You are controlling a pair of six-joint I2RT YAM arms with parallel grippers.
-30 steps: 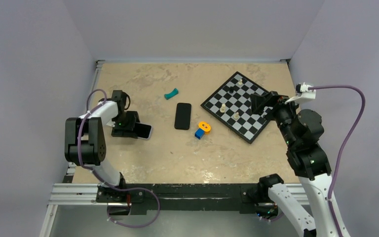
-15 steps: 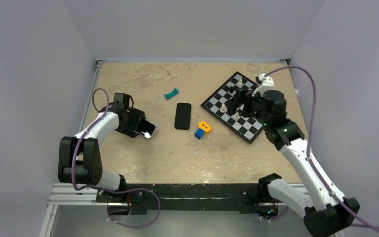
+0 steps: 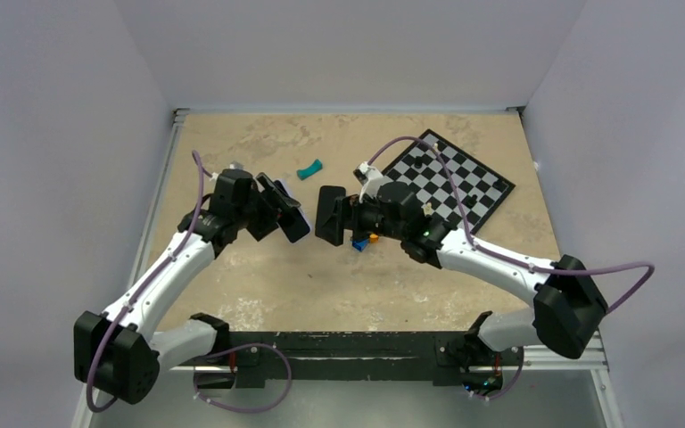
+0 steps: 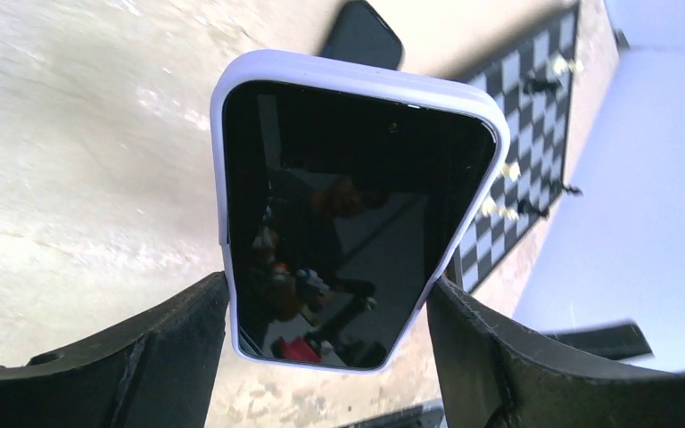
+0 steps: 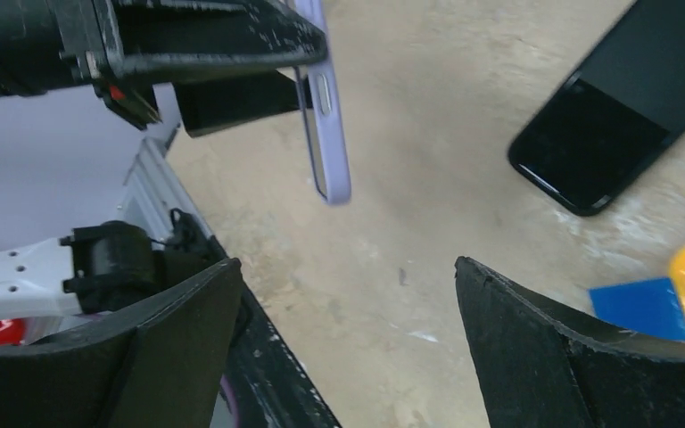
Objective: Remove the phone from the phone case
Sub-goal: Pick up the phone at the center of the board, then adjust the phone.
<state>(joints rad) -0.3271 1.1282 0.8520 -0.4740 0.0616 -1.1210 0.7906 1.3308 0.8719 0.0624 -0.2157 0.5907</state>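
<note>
Phone (image 4: 339,223), in its lavender case (image 4: 357,76), is being pinched across the long edges by the left gripper (image 4: 325,343) and held off the table (image 3: 392,294) at centre-left of the top view, likely being presented to the right gripper (image 5: 346,276), jaws spread, empty, for stripping.

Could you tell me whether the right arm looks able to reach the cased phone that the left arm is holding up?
Probably yes. The left tool holds the phone up, its case edge turned toward the open right tool, and nothing shows in the gap between them.
</note>
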